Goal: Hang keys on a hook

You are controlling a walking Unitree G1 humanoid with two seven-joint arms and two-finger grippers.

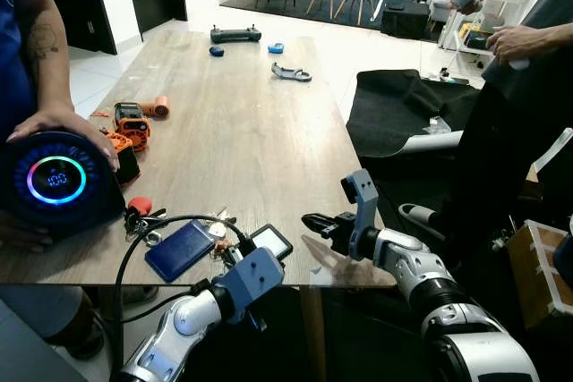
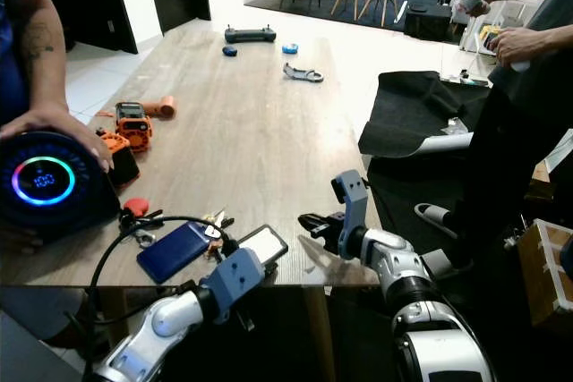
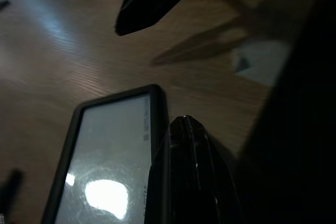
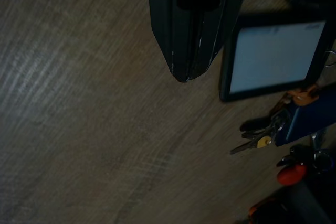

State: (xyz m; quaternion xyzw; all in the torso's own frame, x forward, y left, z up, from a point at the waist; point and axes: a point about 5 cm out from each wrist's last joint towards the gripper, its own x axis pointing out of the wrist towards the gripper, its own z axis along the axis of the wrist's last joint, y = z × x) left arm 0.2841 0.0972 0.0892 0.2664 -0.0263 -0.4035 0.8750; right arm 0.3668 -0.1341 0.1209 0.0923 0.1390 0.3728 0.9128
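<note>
Here, keys (image 1: 218, 224) beside blue wallet (image 1: 180, 250), phone (image 1: 271, 242); right pincer (image 1: 315, 223) pressed together, left pincer state unclear.

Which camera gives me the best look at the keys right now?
The right wrist view: the keys lie unobstructed on the table beside the blue case. In the eye views they show small, partly hidden behind the case and the left arm. The left wrist view looks at the phone instead.

matt grained wood table (image 1: 242, 131), glossy glass-faced phone (image 3: 105, 166), metal keys (image 4: 257, 141).
</note>
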